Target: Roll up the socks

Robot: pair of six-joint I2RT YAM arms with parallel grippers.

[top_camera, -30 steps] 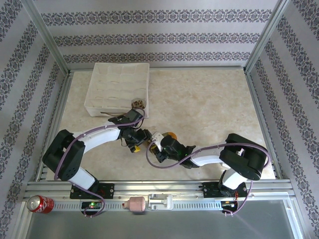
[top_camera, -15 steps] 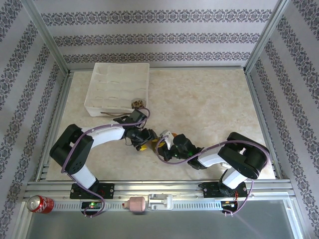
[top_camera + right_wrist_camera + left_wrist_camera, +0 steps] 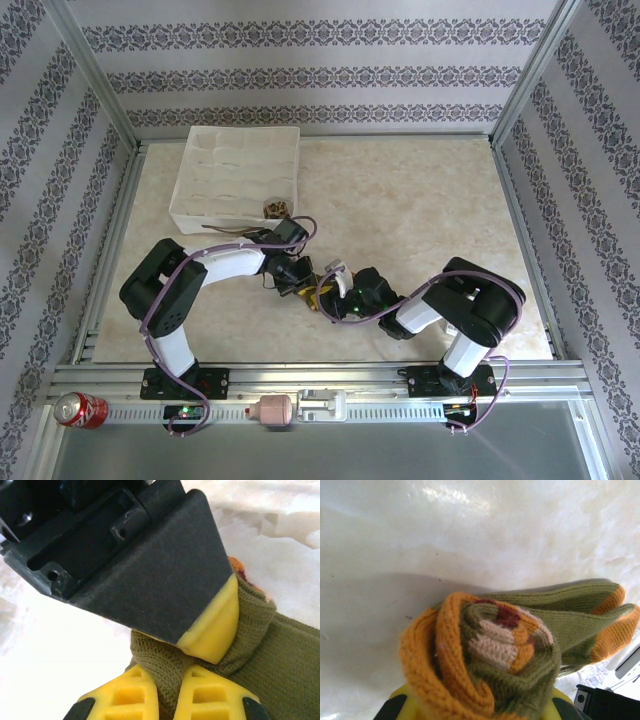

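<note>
The olive-green sock is wound into a tight roll, with orange cuff, pale and red stripes at its core. My left gripper is shut on this roll from below. Its loose end with orange toe trails right on the table. My right gripper is shut on a fold of the same green sock, right beside the left finger. From above, both grippers meet at the sock near the table's middle front. The brown argyle sock lies by the bin's near right corner.
A white compartment bin stands at the back left of the marble-look table. A red soda can and a small pink bottle sit on the front rail. Metal frame posts rise at the corners.
Both grippers have shifted right and closed in on each other. The sock's orange part, showing earlier between them, is now mostly covered. The left elbow has swung rightward.
</note>
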